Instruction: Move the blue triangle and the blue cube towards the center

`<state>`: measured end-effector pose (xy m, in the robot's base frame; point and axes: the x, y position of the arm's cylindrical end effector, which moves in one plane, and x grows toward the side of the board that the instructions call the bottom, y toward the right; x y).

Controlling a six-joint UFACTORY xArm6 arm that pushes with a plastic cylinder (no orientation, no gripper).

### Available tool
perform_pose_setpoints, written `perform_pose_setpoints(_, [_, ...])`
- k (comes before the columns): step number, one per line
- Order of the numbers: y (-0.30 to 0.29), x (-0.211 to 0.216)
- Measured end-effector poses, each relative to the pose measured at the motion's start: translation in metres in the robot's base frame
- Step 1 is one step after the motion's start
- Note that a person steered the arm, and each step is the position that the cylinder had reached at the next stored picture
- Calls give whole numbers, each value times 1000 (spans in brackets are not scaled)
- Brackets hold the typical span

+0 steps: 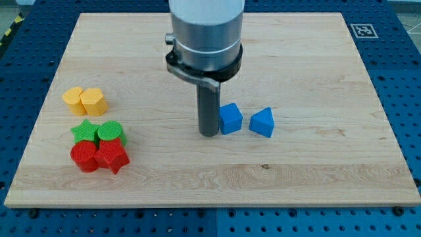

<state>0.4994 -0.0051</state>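
A blue cube [230,119] lies near the middle of the wooden board [316,72]. A blue triangle [262,122] lies just to its right, a small gap apart. My tip [208,133] is at the end of the dark rod, on the board right beside the cube's left side, touching or nearly touching it. The arm's grey body hangs above from the view's top.
At the view's left there is a cluster of blocks: two yellow blocks [85,101], a green star [83,131] and a green round block [110,132], a red round block [84,157] and a red star [112,157]. A marker tag [362,29] sits at the top right corner.
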Motion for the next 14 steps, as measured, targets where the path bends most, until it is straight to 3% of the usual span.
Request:
perform_pose_setpoints(3, [8,-66])
perform_pose_setpoints(4, [46,-88])
perform_pose_setpoints(6, [138,-42])
perform_pose_setpoints(7, [142,-6])
perform_pose_setpoints(10, [58,7])
perform_pose_setpoints(12, [83,16])
perform_pose_setpoints(14, [27,36])
